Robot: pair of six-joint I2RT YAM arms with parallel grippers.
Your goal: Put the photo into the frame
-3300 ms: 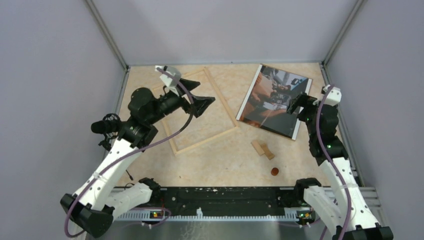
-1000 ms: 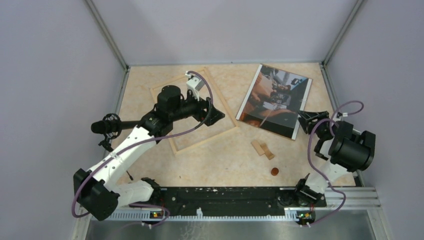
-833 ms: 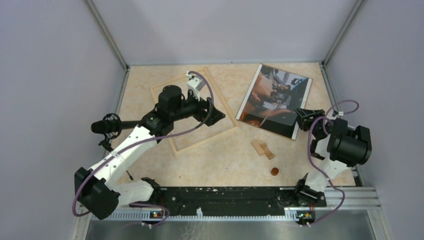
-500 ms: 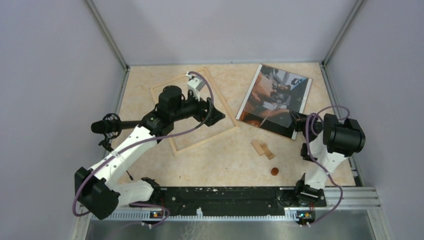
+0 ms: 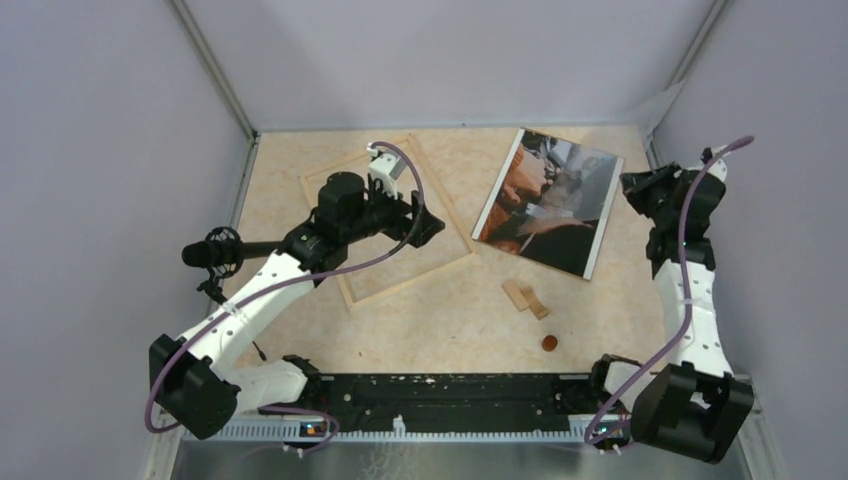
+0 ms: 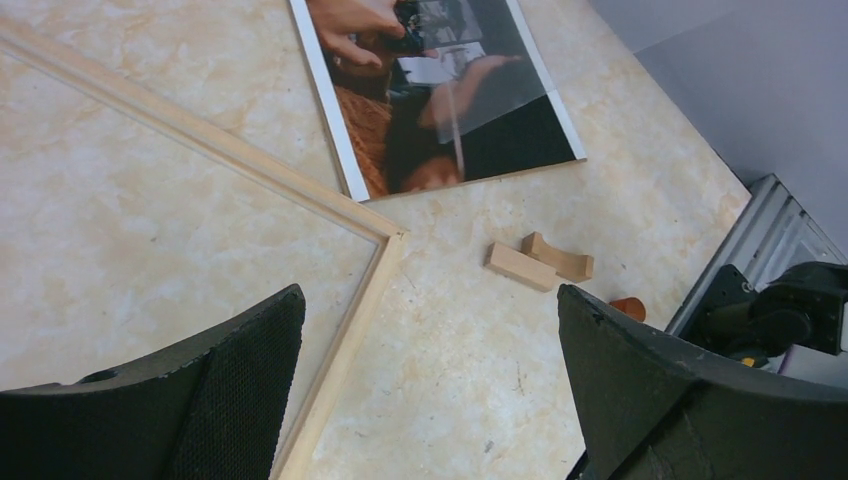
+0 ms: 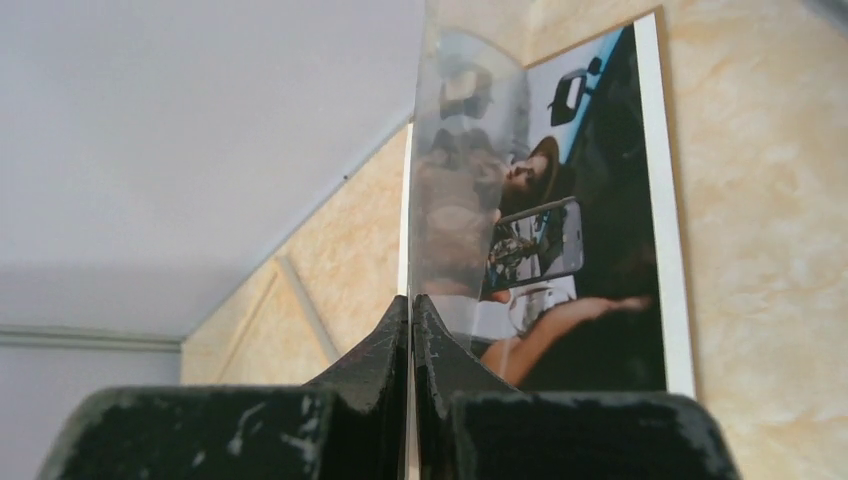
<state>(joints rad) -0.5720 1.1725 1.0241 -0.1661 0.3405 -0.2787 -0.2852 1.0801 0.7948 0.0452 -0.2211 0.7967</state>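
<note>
The large rectangular photo with a dark scene and white border point(image 5: 548, 205) lies flat on the beige marbled counter point(image 5: 450, 320), just right of the thin pale wooden frame point(image 5: 410, 279) and apart from it. The right pincer point(image 7: 412, 305) is closed tight on the edge of a transparent sheet point(image 7: 462, 200), which stands edge-on above the photo. From overhead its outline is faint, and whether its far edge touches the print cannot be told. The left pincer point(image 5: 430, 225) hangs spread wide over the frame's right corner, holding nothing, and the left arm hides part of the slats. Two small wooden blocks point(image 5: 525, 298) lie near the photo. A small brown disc point(image 6: 628, 307) is half hidden behind a finger.
</note>
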